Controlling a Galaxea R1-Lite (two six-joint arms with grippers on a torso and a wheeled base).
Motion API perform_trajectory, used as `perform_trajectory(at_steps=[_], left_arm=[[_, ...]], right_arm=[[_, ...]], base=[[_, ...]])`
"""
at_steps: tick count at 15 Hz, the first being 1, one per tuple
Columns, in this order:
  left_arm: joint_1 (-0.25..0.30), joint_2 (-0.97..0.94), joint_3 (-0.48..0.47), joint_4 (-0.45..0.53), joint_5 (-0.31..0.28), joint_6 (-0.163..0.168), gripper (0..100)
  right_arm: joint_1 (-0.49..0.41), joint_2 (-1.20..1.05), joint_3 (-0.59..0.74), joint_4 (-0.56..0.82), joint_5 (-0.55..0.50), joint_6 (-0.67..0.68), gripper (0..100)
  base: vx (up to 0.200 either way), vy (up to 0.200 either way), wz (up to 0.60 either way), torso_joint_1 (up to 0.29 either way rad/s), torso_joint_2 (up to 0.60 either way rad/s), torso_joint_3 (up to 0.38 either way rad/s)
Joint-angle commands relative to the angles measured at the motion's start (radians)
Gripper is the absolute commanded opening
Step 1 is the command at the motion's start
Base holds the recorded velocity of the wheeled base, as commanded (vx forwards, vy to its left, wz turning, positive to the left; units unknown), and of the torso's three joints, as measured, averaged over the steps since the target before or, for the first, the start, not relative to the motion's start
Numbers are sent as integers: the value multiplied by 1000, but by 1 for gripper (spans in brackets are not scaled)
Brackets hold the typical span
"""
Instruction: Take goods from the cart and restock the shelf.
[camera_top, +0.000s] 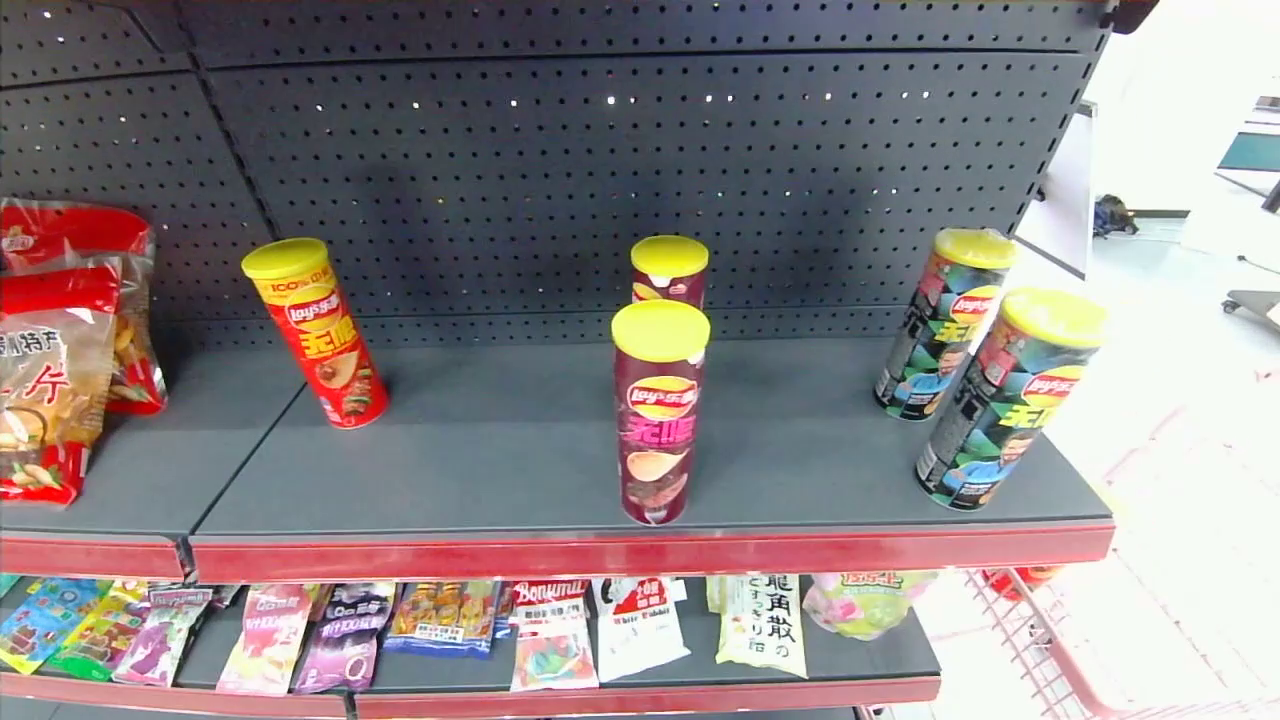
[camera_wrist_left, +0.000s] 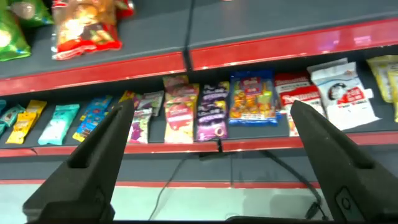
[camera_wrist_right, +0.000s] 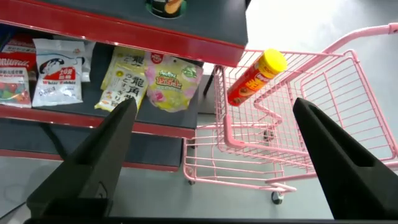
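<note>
A pink wire cart stands on the floor beside the shelf, and a red chip can with a yellow lid leans inside it. My right gripper hangs open above the floor in front of the cart, with nothing between its fingers. My left gripper is open too, facing the lower shelf's snack packets. On the upper shelf stand a red can, two maroon cans one behind the other, and two dark patterned cans at the right end.
Red snack bags sit at the upper shelf's left end. Several flat packets line the lower shelf. The cart's pink rim shows at the lower right, past the shelf end. Open grey shelf space lies between the cans.
</note>
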Motion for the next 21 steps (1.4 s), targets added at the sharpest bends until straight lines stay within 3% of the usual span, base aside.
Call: perform_trajectory(at_steps=[1,5,10,14,21], left_arm=[[0,3,0,0,1,2,100],[0,3,0,0,1,15,100],[0,3,2,-2,-1,28,100],[0,3,-1,-2,-16,28,100],[0,3,-4,-45,-56,26,100]], right_arm=[[0,4,1,1,7,-1,100],[0,15,1,1,10,-9,100],[3,16,9,1,13,-17,100],[52,18,4,0,13,-17,100],[55,15,13,0,14,-14,100]], base=[[0,-200,0,2,7,-2],[0,-200,0,1,1,4],[0,0,0,0,0,0],[0,0,-600,-2,0,2],[0,0,-514,3,4,1]])
